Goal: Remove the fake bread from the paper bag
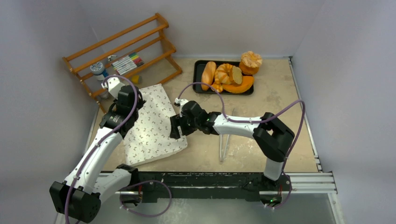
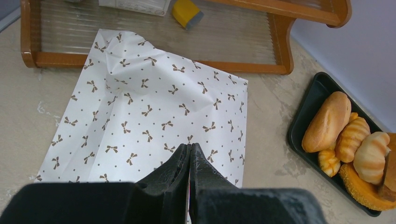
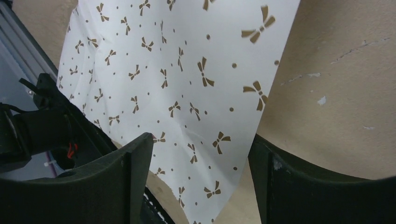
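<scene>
Though unclear overhead — left claw [image 2: 189, 148] pressed together, right claw [image 3: 201, 140] spread over the paper bag [image 3: 177, 70]

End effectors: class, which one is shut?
The left end effector, fingers pressed together over the paper bag; the right end effector has its fingers apart.

3 camera views. The top external camera is looking down from above and behind the 2 arm bases [image 1: 74, 200], far enough back to be taking in the whole table [image 1: 271, 79]. The left wrist camera is hovering close over the paper bag [image 2: 154, 102], facing past the left gripper [image 2: 189, 149] toward the wooden rack [image 2: 278, 42] and black tray [image 2: 306, 109]. The right wrist camera is sitting even nearer, looking past the right gripper [image 3: 201, 140] at the bag's edge. All 3 are sharing the bag; the top and left wrist views are also sharing rack and tray.
</scene>
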